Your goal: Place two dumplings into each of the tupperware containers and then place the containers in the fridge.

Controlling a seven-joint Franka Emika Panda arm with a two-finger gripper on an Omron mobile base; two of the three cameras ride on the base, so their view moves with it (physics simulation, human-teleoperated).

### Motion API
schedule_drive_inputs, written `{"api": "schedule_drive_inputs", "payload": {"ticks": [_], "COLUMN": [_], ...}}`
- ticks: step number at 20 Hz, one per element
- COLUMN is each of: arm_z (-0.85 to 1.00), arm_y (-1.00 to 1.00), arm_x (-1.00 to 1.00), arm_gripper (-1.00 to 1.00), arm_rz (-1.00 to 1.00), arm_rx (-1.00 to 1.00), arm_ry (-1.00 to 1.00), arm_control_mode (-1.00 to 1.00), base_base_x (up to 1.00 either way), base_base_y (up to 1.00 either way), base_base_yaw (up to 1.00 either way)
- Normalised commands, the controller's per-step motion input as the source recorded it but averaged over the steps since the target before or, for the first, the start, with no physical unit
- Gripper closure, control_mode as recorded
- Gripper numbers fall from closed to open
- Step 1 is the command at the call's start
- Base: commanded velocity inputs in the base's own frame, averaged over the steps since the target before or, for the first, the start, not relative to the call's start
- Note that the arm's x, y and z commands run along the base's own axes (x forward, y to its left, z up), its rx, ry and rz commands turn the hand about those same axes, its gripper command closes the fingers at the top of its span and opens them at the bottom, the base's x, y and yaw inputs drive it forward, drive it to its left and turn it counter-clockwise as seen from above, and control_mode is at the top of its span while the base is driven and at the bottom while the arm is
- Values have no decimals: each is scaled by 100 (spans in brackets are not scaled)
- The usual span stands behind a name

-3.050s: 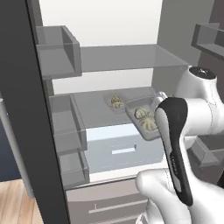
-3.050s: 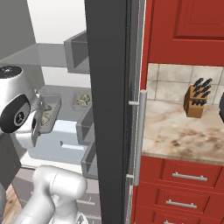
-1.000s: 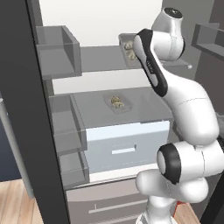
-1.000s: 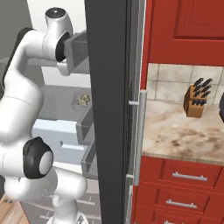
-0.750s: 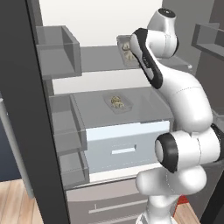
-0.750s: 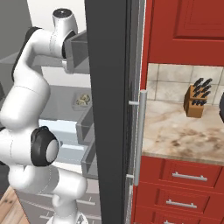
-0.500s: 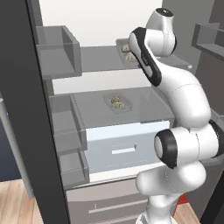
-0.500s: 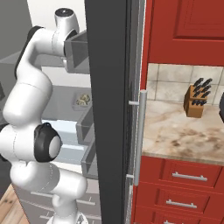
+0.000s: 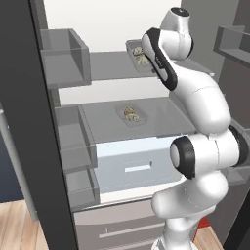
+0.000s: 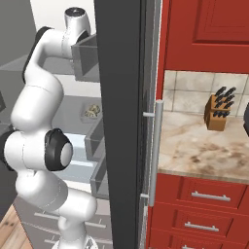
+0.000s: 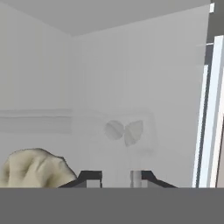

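Observation:
The fridge (image 9: 105, 68) stands open in front of me. One tupperware container (image 9: 136, 52) with dumplings (image 9: 141, 59) in it is at the upper shelf, at the end of my raised arm. In the hand view my gripper (image 11: 116, 177) is shut on that container's translucent wall, and a pale crinkled dumpling (image 11: 35, 168) lies just left of the fingertips (image 11: 89, 176). A second tupperware container (image 9: 131, 115) with dumplings sits on the middle shelf, also seen as a tupperware container (image 10: 91, 112) in the right base view.
Grey door bins (image 9: 63, 57) line the left door, and a pale drawer (image 9: 132, 163) lies under the middle shelf. The fridge's dark door edge (image 10: 124, 121) splits the right base view. Beyond it are a marble counter (image 10: 204, 151), a knife block (image 10: 219, 109) and red cabinets (image 10: 204, 29).
Three seconds ago the arm held the container low beside the middle shelf; it has lifted it to the upper shelf. In the last second it has eased slightly further in.

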Motion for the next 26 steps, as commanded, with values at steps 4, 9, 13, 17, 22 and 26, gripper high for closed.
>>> {"api": "schedule_drive_inputs", "payload": {"ticks": [4, 9, 13, 17, 22, 26], "arm_z": [0, 0, 0, -7, -7, -4], "arm_y": [0, 0, 0, 0, 0, 0], "arm_x": [0, 0, 0, 0, -11, -34], "arm_gripper": [100, 100, -100, -100, -100, -100], "arm_rz": [0, 0, 0, 0, 0, -2], "arm_rx": [0, 0, 0, 0, 0, 0], "arm_ry": [1, 0, 0, -8, -46, -53], "arm_control_mode": [-100, -100, -100, -100, -100, -100], "base_base_x": [0, 0, 0, 0, 0, 0], "base_base_y": [0, 0, 0, 0, 0, 0], "base_base_yaw": [0, 0, 0, 0, 0, 0]}}
